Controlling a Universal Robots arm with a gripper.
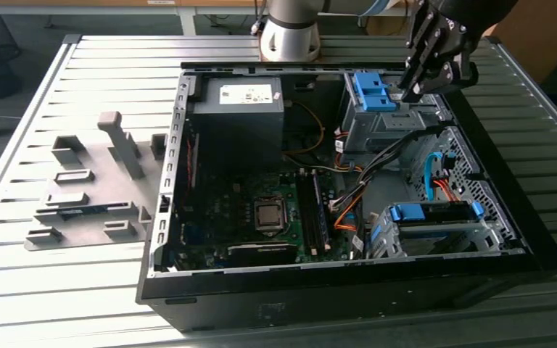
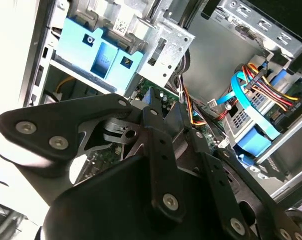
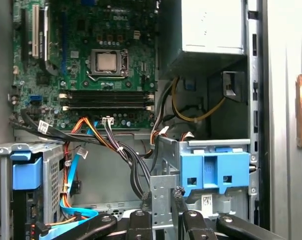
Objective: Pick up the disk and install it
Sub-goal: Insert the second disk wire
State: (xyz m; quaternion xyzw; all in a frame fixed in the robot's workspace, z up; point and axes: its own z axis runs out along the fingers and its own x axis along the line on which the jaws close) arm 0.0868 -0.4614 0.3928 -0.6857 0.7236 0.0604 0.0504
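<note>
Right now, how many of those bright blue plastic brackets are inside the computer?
2. One blue bracket sits on the metal cage at the far end of the case, beside the gripper; the other tops the nearer cage. More may be hidden.

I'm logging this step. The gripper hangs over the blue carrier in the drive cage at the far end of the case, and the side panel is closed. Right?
Not quite: the case is open, its motherboard exposed in the exterior view. The gripper hangs beside the blue carrier in the far cage.

1. Uneven daylight on the slatted table [image 1: 95, 65]; glare along its pale ribs.
2. Dimmer light inside the computer case [image 1: 259, 188].
3. Blown-out white beside the gripper [image 2: 155, 115] housing, perhaps slightly soft.
</note>
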